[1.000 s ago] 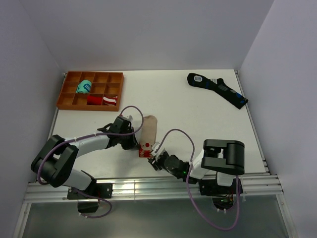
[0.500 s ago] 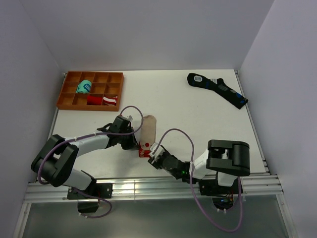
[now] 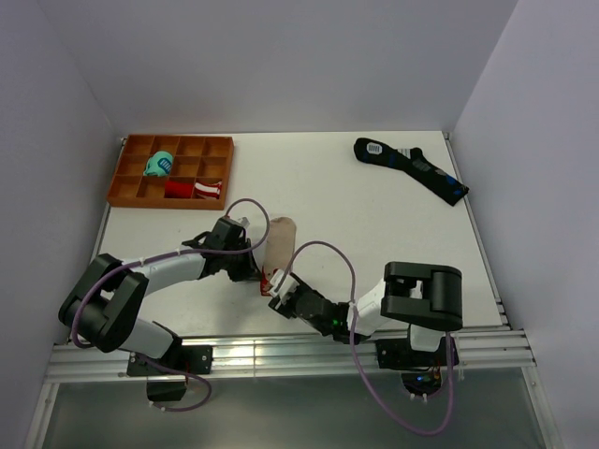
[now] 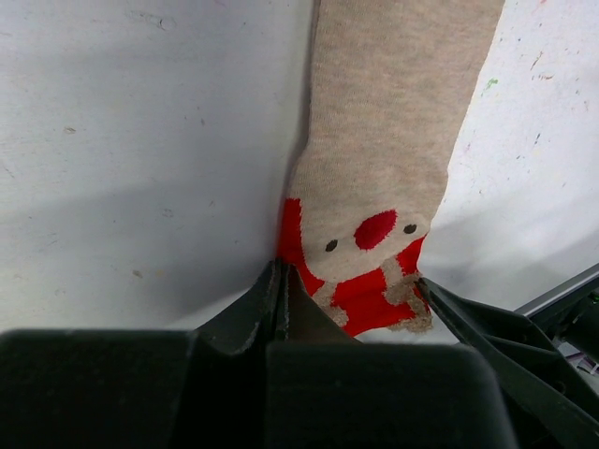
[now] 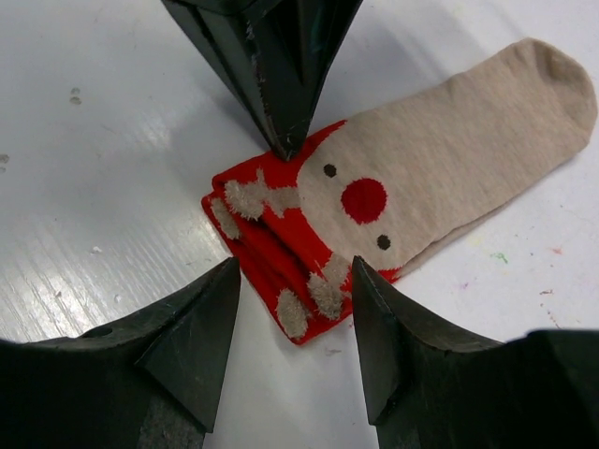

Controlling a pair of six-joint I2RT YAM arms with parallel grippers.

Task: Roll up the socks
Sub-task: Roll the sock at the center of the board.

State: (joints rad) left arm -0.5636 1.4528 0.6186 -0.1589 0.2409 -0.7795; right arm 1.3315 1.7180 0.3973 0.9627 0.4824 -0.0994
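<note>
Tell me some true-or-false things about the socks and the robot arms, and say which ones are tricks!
1. The beige socks are already rolled up. False: they lie flat and unrolled.
2. The socks show a face with a red nose. True.
3. The right gripper has its jaws shut. False: the jaws are open, one on each side of the socks' red end.
4. The black sock sits in the orange tray. False: it lies on the table, far from the tray.
5. A teal sock roll sits in the tray. True.
</note>
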